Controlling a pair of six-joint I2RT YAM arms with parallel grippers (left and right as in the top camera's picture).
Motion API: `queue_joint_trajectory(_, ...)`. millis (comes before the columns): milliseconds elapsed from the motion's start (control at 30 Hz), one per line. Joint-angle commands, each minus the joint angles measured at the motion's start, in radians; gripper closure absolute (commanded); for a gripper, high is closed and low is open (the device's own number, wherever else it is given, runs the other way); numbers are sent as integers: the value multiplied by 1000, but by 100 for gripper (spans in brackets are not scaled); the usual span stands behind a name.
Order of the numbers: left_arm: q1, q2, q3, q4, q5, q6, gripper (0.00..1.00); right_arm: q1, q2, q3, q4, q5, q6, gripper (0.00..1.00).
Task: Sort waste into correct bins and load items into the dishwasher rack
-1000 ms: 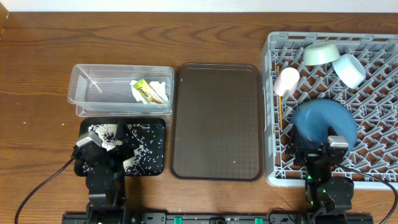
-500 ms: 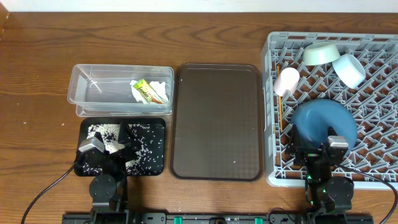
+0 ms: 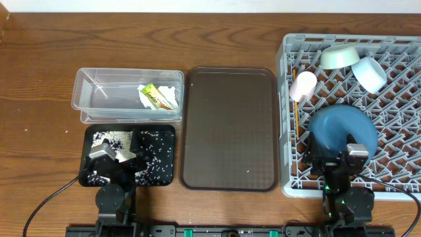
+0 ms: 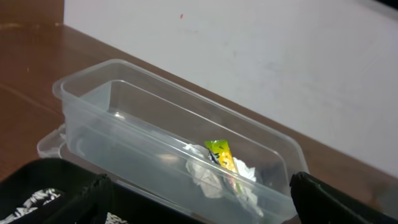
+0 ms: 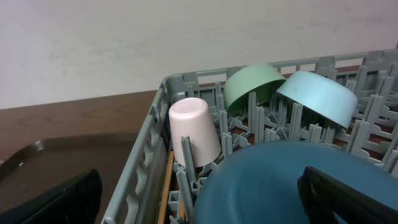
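Observation:
The clear tub (image 3: 99, 99) holds the yellow-green wrapper (image 3: 153, 96) and the white tissue (image 3: 171, 96); both also show in the left wrist view, wrapper (image 4: 220, 155), tissue (image 4: 202, 177). The black tray (image 3: 166, 172) holds scattered rice grains (image 3: 108, 138). My left gripper (image 3: 114, 158) (image 4: 202, 204) is open and empty over the tray's back half. In the grey rack (image 3: 287, 105) lie the blue plate (image 3: 339, 125) (image 5: 273, 180), mint bowl (image 3: 339, 56) (image 5: 249, 87), light-blue bowl (image 3: 369, 74) (image 5: 318, 96), pink cup (image 3: 303, 85) (image 5: 193, 127) and chopsticks (image 3: 297, 122) (image 5: 165, 193). My right gripper (image 3: 337, 159) (image 5: 205, 200) is open over the plate's near edge.
A large brown serving tray (image 3: 229, 128) lies between the bins and the rack. The tub stands directly behind the black tray. A white wall runs along the table's far edge.
My left gripper has moved slightly to the right over the black tray. The right arm has not moved.

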Motion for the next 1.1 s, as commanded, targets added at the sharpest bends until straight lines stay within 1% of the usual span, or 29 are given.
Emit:
queue_joint_trajectory(0,-4,-9,-18,-47,55,151,6,11,-5,-2,-4,10,10,1)
queue_joint_trajectory(67,-4,-9,-18,-53,114,240,6,11,-5,-2,-4,10,10,1)
queue_joint_trajectory(100,-4,-9,-18,-53,124,256,6,11,-5,-2,-4,10,10,1)
queue_joint_trajectory(1067,-4,-7,-18,-51,145,256,6,11,-5,-2,-4,10,10,1)
